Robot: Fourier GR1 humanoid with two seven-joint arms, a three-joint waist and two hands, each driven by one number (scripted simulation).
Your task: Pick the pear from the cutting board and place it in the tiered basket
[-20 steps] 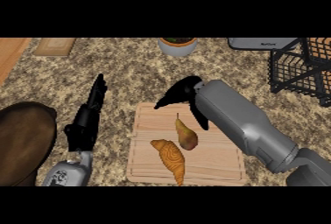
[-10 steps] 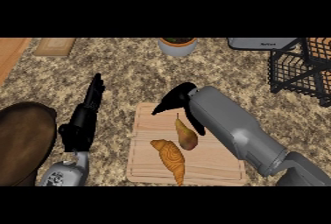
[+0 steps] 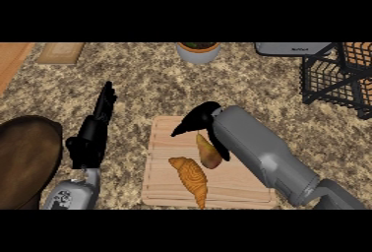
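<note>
Counter (image 3: pixel 145 78): speckled stone top, carrying everything listed here. Places are given from the board.

1. Wood edge (image 3: pixel 11 59): far left of the board and beyond it, at the counter's side.
2. Brown disc (image 3: pixel 25 162): dark and round, well left of the board and level with it. I cannot tell what it is.
3. Tan slab (image 3: pixel 62 51): flat, well beyond the board and to its left.
4. Left hand (image 3: pixel 94 133): black, just left of the board, with its fingers straight and pointing away. It is released and holds nothing. Its grey forearm (image 3: pixel 73 194) enters near the board's near left corner.
5. Board (image 3: pixel 163 162): pale wood, lying flat in the middle of the counter.
6. Croissant (image 3: pixel 190 179): on the board, left of centre and toward the near edge.
7. Pear (image 3: pixel 209 152): on the board at its centre, lying flat just beside the croissant, stem end pointing away.
8. Right hand (image 3: pixel 198 120): black, over the board's far half, above the pear's stem end. The fingers jut left, clear of the fruit, and the dark thumb runs down the pear's right side. The hand is spread, not closed on the pear. Its grey forearm (image 3: pixel 262 152) crosses the board's right half.
9. Pot (image 3: pixel 198 49): well beyond the board, at the far edge.
10. Grey box (image 3: pixel 291 48): beyond the board and to its right.
11. Basket (image 3: pixel 323 81): black wire, well right of the board and beyond it, with orange (image 3: pixel 356 51) wood beyond the counter showing through its wires.
</note>
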